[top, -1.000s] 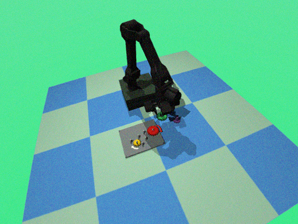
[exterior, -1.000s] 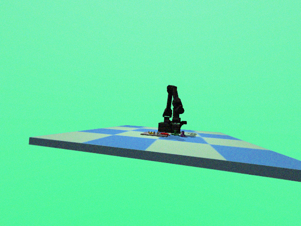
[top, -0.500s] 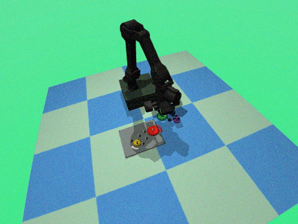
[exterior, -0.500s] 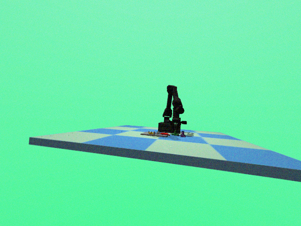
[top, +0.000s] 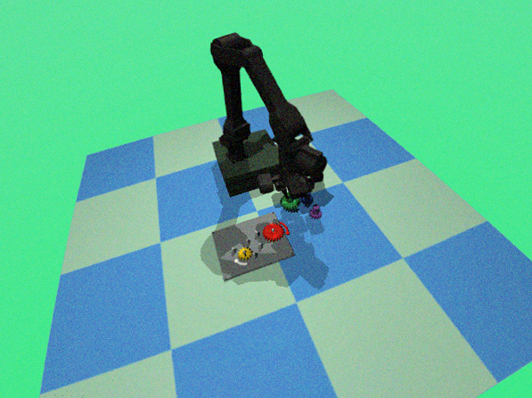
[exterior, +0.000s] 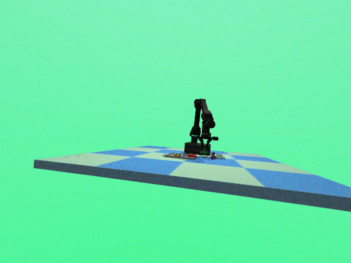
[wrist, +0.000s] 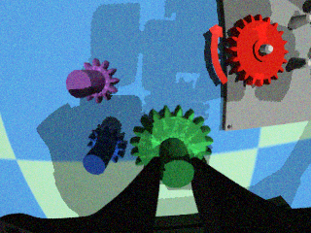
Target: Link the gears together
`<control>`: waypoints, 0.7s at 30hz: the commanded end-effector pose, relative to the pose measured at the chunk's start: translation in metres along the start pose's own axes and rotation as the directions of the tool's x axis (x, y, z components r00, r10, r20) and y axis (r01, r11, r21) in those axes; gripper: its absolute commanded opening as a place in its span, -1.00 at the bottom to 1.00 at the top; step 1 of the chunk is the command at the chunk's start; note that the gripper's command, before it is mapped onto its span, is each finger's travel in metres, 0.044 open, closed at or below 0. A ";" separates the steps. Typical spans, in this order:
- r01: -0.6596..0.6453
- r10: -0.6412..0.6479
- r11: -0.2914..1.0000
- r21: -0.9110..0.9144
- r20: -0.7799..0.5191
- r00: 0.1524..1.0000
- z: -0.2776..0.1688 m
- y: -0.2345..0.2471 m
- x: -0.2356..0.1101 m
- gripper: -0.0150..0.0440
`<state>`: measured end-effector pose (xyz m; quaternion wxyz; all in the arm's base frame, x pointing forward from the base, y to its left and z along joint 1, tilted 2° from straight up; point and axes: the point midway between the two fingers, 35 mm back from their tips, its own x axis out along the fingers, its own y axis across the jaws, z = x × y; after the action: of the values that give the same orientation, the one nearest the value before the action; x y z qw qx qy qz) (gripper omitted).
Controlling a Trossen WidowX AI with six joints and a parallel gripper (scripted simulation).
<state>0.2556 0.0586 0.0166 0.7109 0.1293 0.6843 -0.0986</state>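
Observation:
My gripper [top: 286,195] [exterior: 204,146] [wrist: 175,162] is shut on the upright handle of the green gear [top: 290,206] [exterior: 204,152] [wrist: 187,128], which hangs a little above the table. The loose blue gear [top: 307,199] [wrist: 95,164] and purple gear [top: 315,212] [exterior: 213,155] [wrist: 80,83] stand upright beside it. The red gear [top: 273,232] [exterior: 192,155] [wrist: 246,53] is on a peg of the grey board [top: 280,251] [wrist: 293,107]. The yellow gear [top: 247,253] [exterior: 176,154] is on another peg, outside the wrist view. Several empty pegs stand between and around them.
The dark arm base [top: 248,184] [exterior: 195,148] stands behind the board and gears. The red arrow [top: 287,233] [wrist: 215,54] lies beside the red gear, and the white arrow [top: 240,263] beside the yellow gear. Arm shadow falls over the board and nearby table.

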 end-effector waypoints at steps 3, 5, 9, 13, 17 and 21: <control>-0.001 0.001 1.000 -0.004 0.007 1.000 0.005 0.001 -0.016 -0.49; -0.001 0.001 1.000 -0.004 0.007 1.000 0.005 0.001 -0.022 -0.49; -0.001 0.001 1.000 -0.004 0.008 1.000 0.006 0.002 -0.033 -0.49; -0.001 0.001 1.000 -0.004 0.008 1.000 0.007 0.001 -0.044 -0.49; -0.001 0.001 1.000 -0.004 0.008 1.000 0.007 0.001 -0.055 -0.49; -0.001 0.001 1.000 -0.004 0.008 1.000 0.007 0.000 -0.066 -0.49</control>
<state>0.2580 0.0549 0.0742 0.7110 0.1291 0.6841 -0.0989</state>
